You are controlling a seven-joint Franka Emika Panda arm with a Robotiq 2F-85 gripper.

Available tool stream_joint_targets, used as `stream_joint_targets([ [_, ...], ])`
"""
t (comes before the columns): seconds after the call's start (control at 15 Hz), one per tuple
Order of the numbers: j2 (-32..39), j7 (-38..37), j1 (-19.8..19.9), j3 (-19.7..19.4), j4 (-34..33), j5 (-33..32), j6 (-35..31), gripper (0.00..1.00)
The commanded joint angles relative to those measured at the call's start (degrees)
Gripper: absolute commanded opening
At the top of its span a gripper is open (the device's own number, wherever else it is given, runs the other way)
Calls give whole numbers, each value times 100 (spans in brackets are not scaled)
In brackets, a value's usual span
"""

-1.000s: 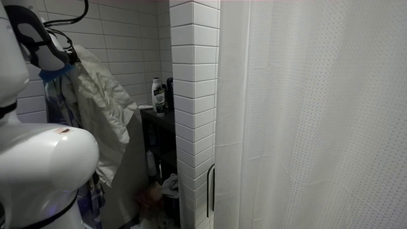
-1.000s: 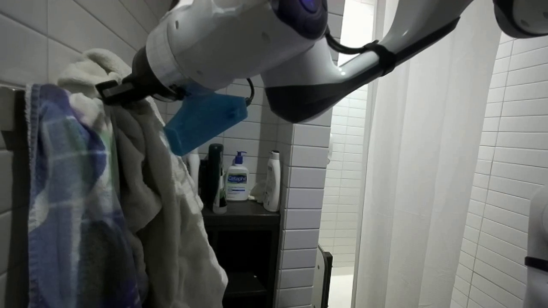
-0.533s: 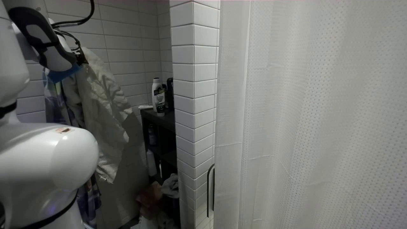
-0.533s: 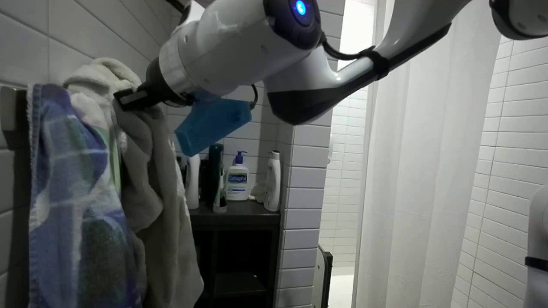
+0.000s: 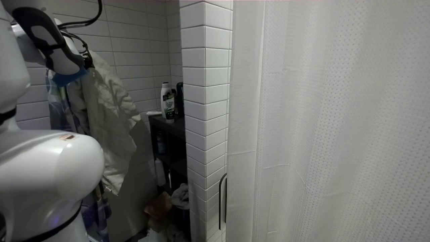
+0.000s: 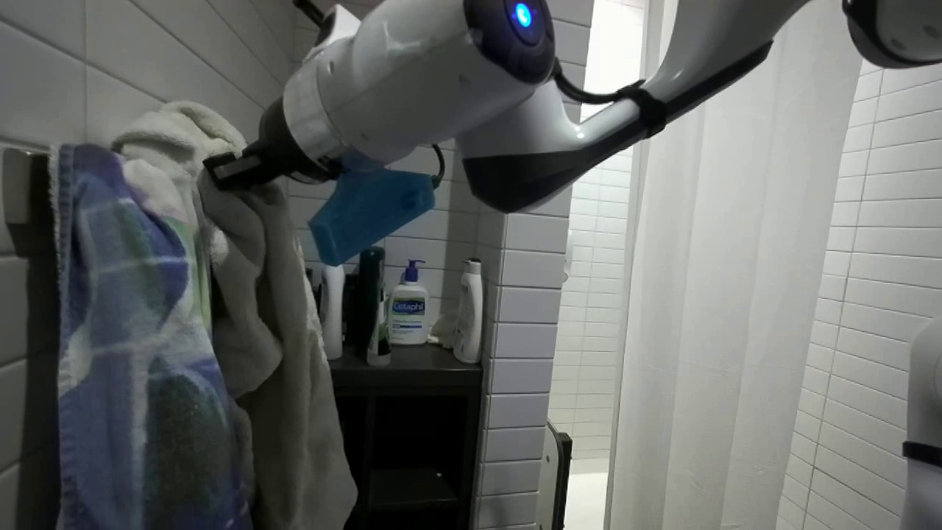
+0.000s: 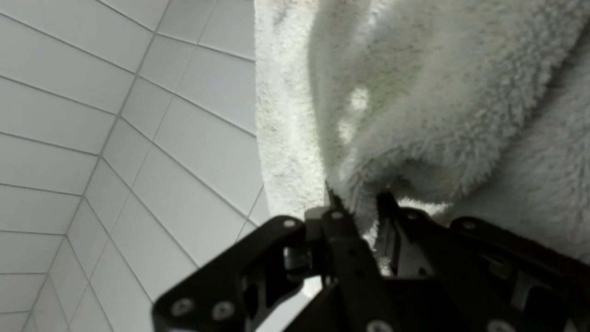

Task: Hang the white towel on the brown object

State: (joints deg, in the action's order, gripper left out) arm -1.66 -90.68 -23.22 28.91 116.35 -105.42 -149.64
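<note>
Towel (image 7: 442,87) pinched in claw (image 7: 358,198), clearest in wrist view, pump bottle (image 6: 408,313) only in an exterior view.

A dark shelf (image 6: 423,377) stands beside a white-tiled pillar (image 6: 522,342).

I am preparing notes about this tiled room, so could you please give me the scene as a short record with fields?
Gripper: shut
Held in it: a fold of the white towel, which hangs down in creases
Other support for it: cannot tell from these views
Hanging beside it: blue patterned cloth
Storage: dark shelf unit, with Cetaphil pump bottle and other bottles upright on top
In both exterior views: white shower curtain
Task state: release not yet done
</note>
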Motion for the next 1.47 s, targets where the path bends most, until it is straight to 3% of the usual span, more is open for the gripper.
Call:
stream_joint_targets([
  [0.0,192,-22,134,-382,57,1,-157,4],
  [0.8,315,-194,280,-572,83,30,-618,4],
  [0.93,290,-167,286,-595,109,72,-685,43],
  [1.2,218,-212,302,-668,176,66,-741,64],
  [1.4,98,-222,297,-737,292,53,-757,86],
])
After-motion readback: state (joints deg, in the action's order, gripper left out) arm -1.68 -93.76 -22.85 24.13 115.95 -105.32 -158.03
